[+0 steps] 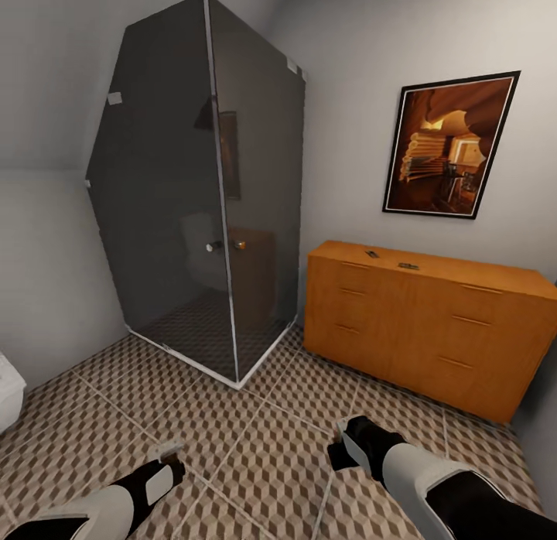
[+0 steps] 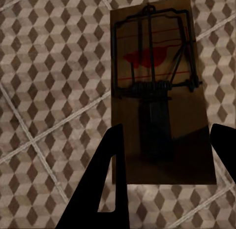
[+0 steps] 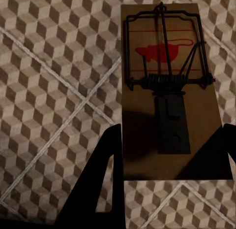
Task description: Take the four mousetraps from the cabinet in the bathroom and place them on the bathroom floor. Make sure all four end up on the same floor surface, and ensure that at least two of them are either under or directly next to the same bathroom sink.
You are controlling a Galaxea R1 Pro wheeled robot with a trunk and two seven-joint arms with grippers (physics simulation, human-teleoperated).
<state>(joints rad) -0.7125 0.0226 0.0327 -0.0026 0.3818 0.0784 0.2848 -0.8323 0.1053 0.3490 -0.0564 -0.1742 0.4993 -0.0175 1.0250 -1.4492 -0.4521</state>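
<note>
The left gripper [image 2: 164, 155] is seen in its wrist view with its two fingers set against the long edges of a mousetrap [image 2: 157, 91], the board held flat between them above the bathroom floor [image 2: 49, 91]. The right gripper [image 3: 169, 157] is closed in the same way on a second mousetrap [image 3: 167, 86], whose wire bar, spring and red mouse print are plainly shown. Each board is gripped at its rear end, which is judged to keep the fingers off the wire parts and leave the trap level for setting down.

In the head view both arms are held low and forward, the left gripper [image 1: 166, 464] and the right gripper [image 1: 344, 443] well apart over the cube-patterned tiles.

Beyond them, the orange-brown cabinet [image 1: 422, 335] stands against the wall under a framed picture [image 1: 450, 144], beside a dark glass shower enclosure [image 1: 197, 192]. Two small dark items [image 1: 389, 260] lie on its top; they are judged to be the remaining mousetraps, though they are too small for certainty. No trap is seen on the floor yet, so placement is judged not begun.
</note>
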